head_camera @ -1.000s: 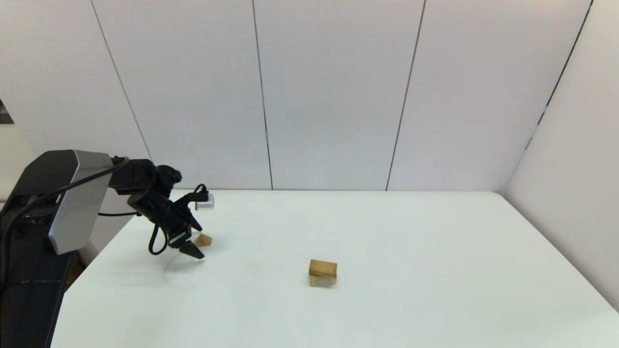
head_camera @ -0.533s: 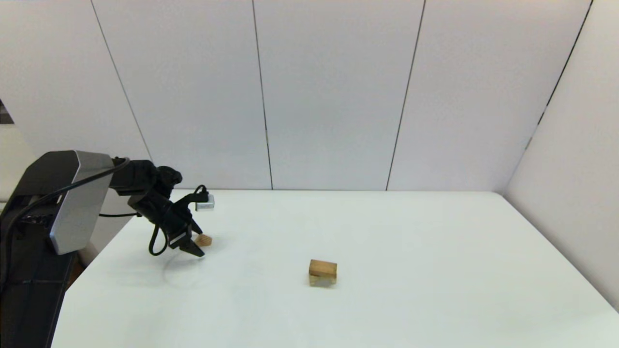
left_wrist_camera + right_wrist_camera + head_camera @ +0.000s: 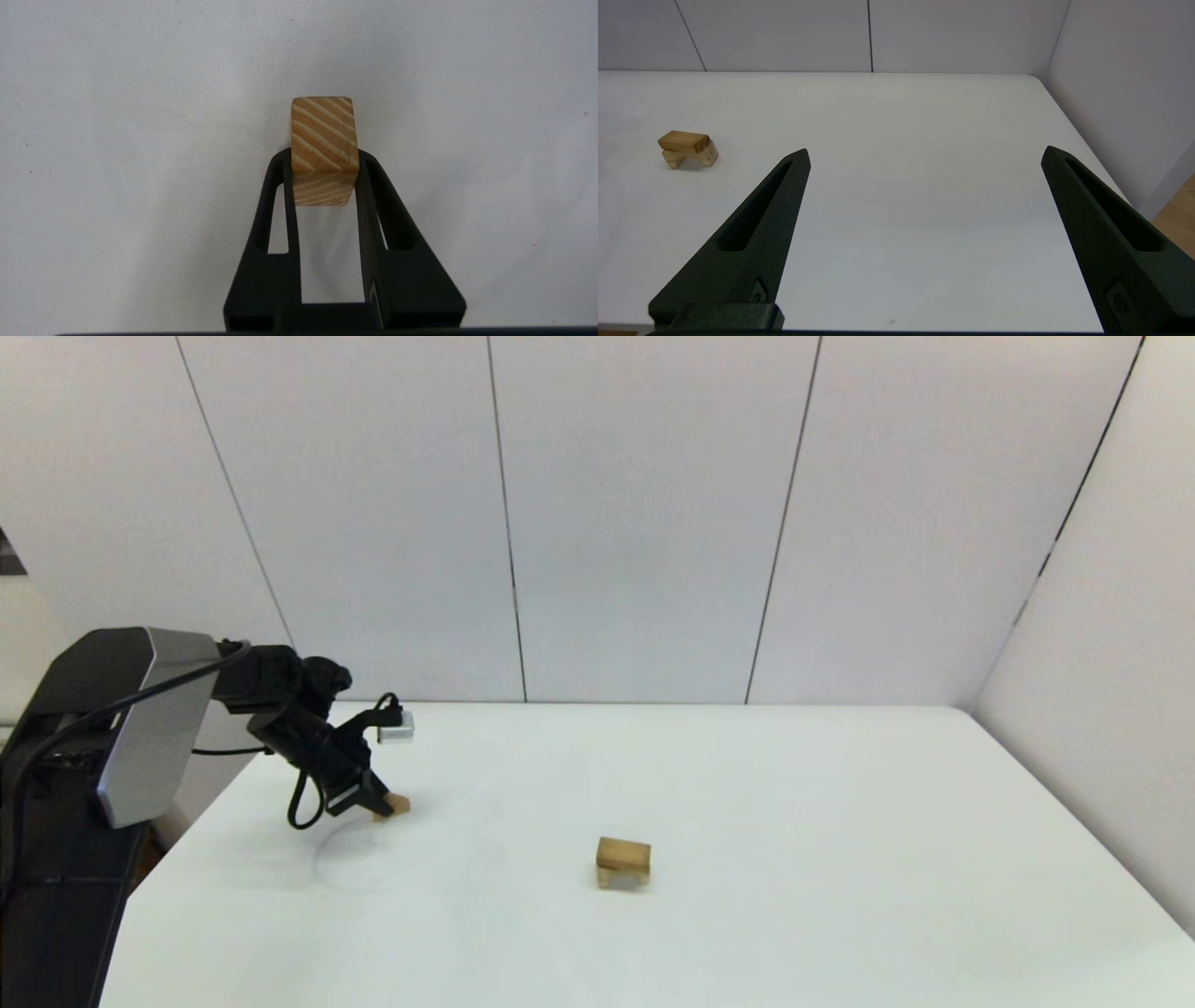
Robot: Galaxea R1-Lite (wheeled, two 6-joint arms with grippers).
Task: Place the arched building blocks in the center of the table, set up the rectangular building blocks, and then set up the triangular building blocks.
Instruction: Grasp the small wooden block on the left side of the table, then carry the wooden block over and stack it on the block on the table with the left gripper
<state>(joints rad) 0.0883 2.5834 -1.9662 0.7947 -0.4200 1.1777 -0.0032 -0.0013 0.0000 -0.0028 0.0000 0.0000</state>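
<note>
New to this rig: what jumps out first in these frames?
The left gripper at the table's far left, fingers closed around the triangular building block, which sits on the white surface. Next, near the middle, the rectangular building block already lies across the arched building block. The right gripper is wide open over bare tabletop, out of the head view.

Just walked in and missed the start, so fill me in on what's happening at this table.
The left gripper has closed on the triangular block near the table's left side. In the middle, the rectangular block already lies flat on the arched block. The right gripper hangs wide open and idle over the right side. The wedge looks like the last piece.
</note>
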